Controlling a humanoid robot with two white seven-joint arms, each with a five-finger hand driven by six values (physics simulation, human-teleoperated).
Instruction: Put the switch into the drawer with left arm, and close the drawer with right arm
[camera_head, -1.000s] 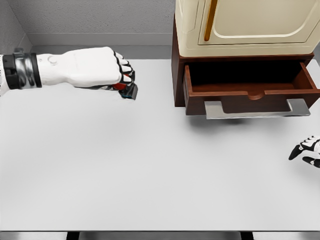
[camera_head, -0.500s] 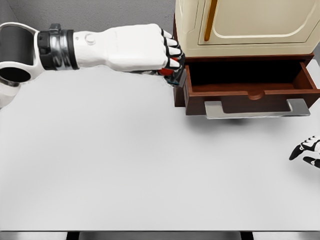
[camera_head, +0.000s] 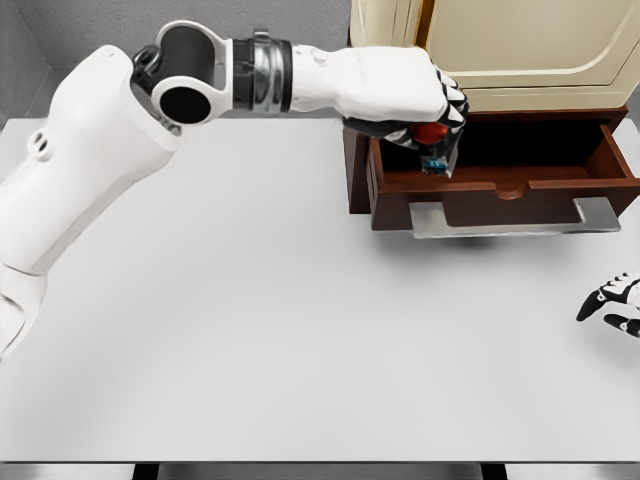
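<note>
Brown wood forms the drawer (camera_head: 500, 185), pulled open at two o'clock under a cream cabinet (camera_head: 490, 50), its steel handle (camera_head: 515, 218) facing out. Over the drawer's left end the left hand (camera_head: 405, 90) grips the red switch (camera_head: 432, 140). At four o'clock the right hand (camera_head: 612, 303) hovers above the table (camera_head: 280, 330), fingers loosely spread.
</note>
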